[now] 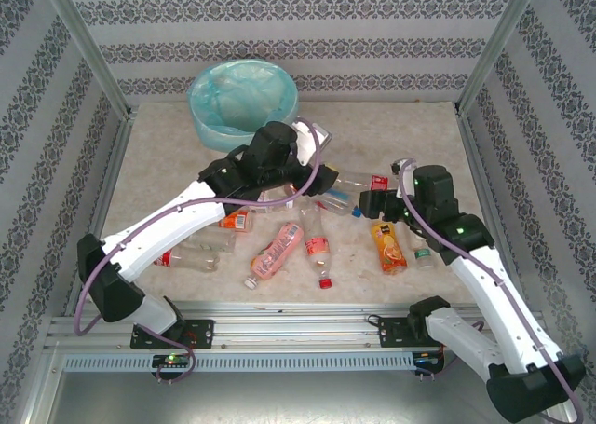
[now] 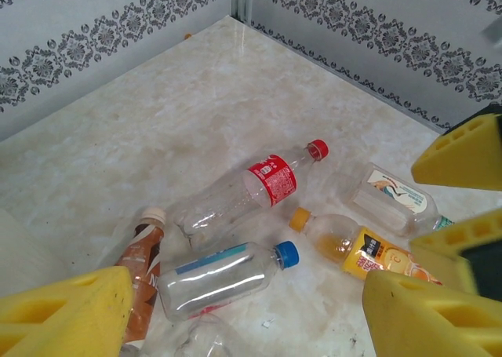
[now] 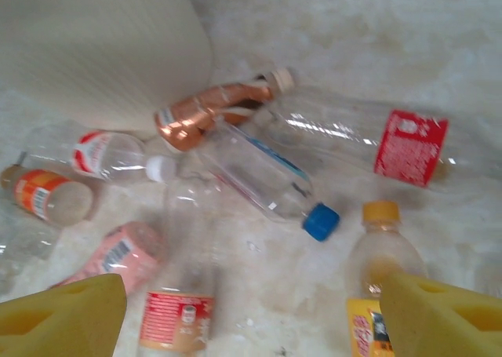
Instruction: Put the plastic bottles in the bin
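Several plastic bottles lie scattered mid-table. In the left wrist view a clear blue-capped bottle (image 2: 223, 278) lies just ahead of my left gripper (image 2: 243, 322), which is open and holds nothing. Beyond it are a red-labelled bottle (image 2: 259, 186), a brown bottle (image 2: 141, 263) and an orange juice bottle (image 2: 357, 247). My right gripper (image 3: 251, 322) is open and empty, hovering over the bottles. From above, the left gripper (image 1: 303, 189) and right gripper (image 1: 374, 203) flank the pile. The bin (image 1: 244, 102) stands at the back.
The bin's cream wall (image 3: 102, 43) rises close behind the pile in the right wrist view. A pink bottle (image 1: 276, 253), a red-capped bottle (image 1: 318, 245) and a clear bottle (image 1: 191, 256) lie nearer the front. Patterned walls (image 1: 298, 42) enclose the table.
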